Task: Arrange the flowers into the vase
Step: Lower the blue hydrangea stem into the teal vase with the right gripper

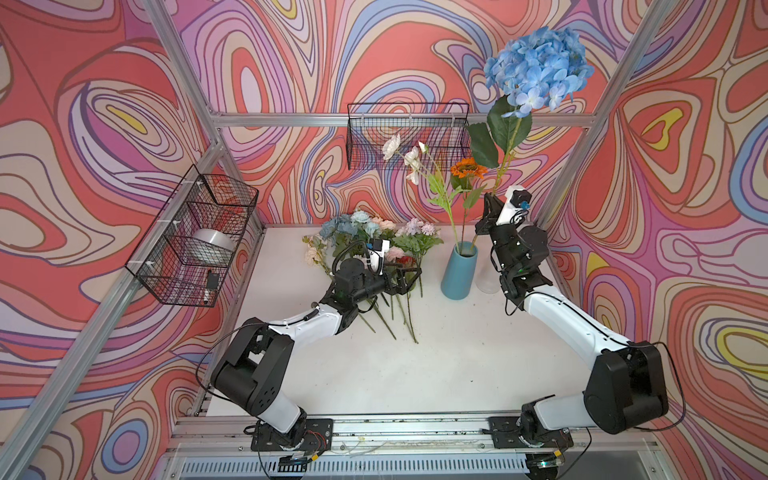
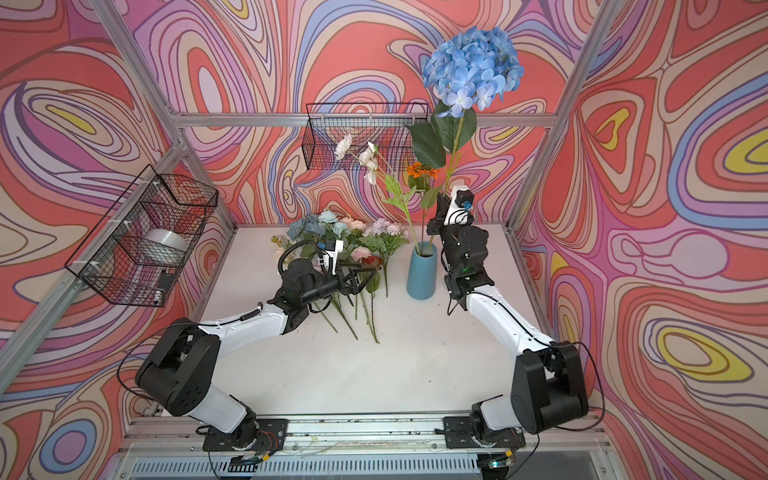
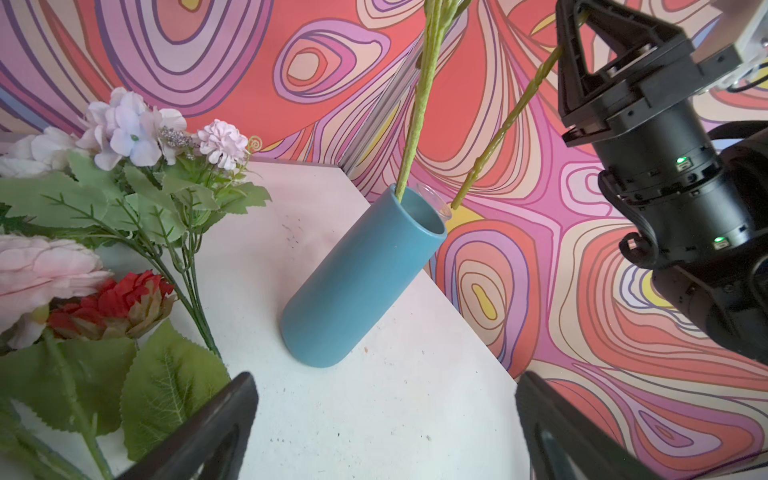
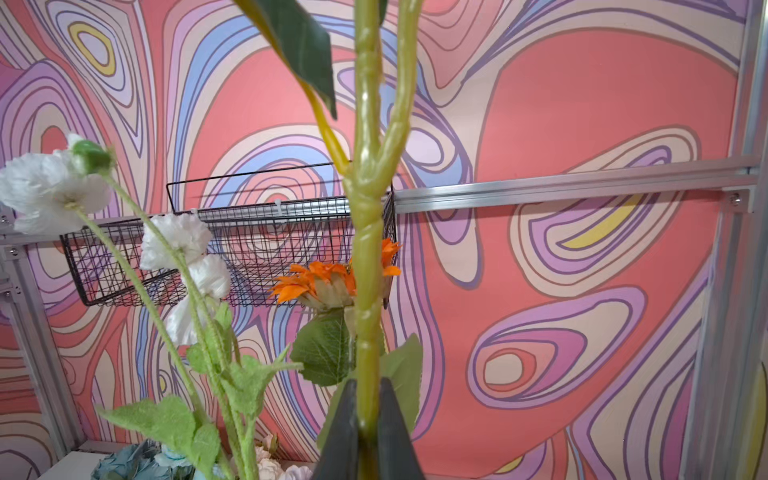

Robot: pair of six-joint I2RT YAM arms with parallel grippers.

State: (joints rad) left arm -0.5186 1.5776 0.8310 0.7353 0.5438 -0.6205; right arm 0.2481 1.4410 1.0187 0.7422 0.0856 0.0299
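Over at the back right of the table (image 1: 415, 374), your right gripper (image 1: 493, 205) is pinched tight on the blue hydrangea (image 1: 536, 66) by its stem. The stem's bottom end sits just beside the rim of the blue vase (image 1: 457, 272), which holds white blossoms (image 1: 405, 156) and an orange sunflower (image 1: 468, 168). Your left gripper (image 1: 409, 276) hangs with its fingers (image 3: 216, 432) spread wide over the other flowers (image 1: 365, 232), which lie left of the vase.

Legible text, labels, brands, numbers, signs: none in any view.
Item 1: small dark object (image 1: 212, 279) in the side wire basket (image 1: 162, 226). Any marking on it is too small to read.
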